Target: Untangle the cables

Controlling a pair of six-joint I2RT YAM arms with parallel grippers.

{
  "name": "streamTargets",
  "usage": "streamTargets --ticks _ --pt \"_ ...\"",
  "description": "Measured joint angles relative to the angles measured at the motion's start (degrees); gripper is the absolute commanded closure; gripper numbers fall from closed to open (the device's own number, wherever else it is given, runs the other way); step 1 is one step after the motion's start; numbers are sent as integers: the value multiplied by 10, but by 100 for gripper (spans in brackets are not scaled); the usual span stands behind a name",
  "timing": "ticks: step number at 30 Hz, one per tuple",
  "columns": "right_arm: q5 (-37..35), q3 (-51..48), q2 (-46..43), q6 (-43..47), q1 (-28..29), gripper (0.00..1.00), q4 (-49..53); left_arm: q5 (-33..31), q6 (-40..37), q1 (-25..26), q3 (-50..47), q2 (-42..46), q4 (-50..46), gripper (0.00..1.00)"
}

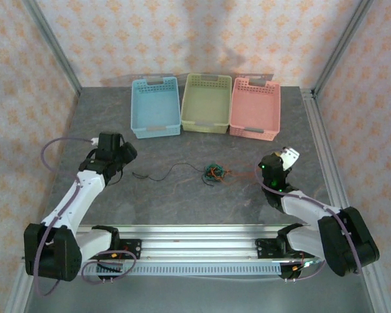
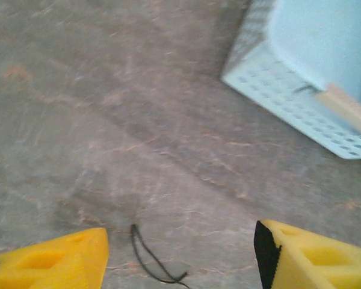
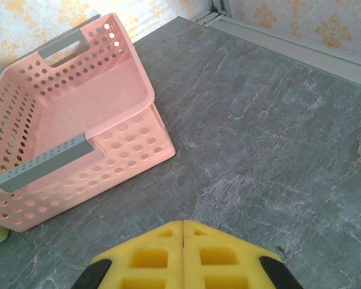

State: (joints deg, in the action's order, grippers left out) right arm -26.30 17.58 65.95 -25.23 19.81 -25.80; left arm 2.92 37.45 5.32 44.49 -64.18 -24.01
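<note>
- On the gray tabletop [image 1: 182,202], the task looks partly done.
- One long black cable [image 1: 158,176] lies stretched out to the left of the clump. It is hard to tell if its far end is free.
- The clump of green and orange cables [image 1: 214,173] in the middle is all knotted, so that part is left to do.
- The left arm [image 1: 78,192] reaches high over the black cable's end. The left fingers [image 2: 48,259] are wide apart and hold nothing.
- The right arm [image 1: 300,205] waits to the right of the clump. The right fingers [image 3: 156,256] are pressed together on nothing.

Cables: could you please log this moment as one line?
left gripper open over end of black cable | right gripper shut, empty | tangle on table
</note>
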Motion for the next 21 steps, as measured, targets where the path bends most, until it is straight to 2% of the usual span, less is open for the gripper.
streamTargets --ticks 3,7,9,15,21 --pt "3 0 1 0 0 100 0 -9 -26 89 58 -28 -11 32" --pt "4 0 1 4 0 100 0 -17 -83 221 178 -142 -37 32" --pt "4 0 1 4 0 100 0 -18 -112 263 224 -200 -56 31" --pt "6 0 1 4 0 100 0 -18 -191 323 320 -335 -155 31" --pt "7 0 1 4 0 100 -1 -21 -230 353 368 -409 -216 35"
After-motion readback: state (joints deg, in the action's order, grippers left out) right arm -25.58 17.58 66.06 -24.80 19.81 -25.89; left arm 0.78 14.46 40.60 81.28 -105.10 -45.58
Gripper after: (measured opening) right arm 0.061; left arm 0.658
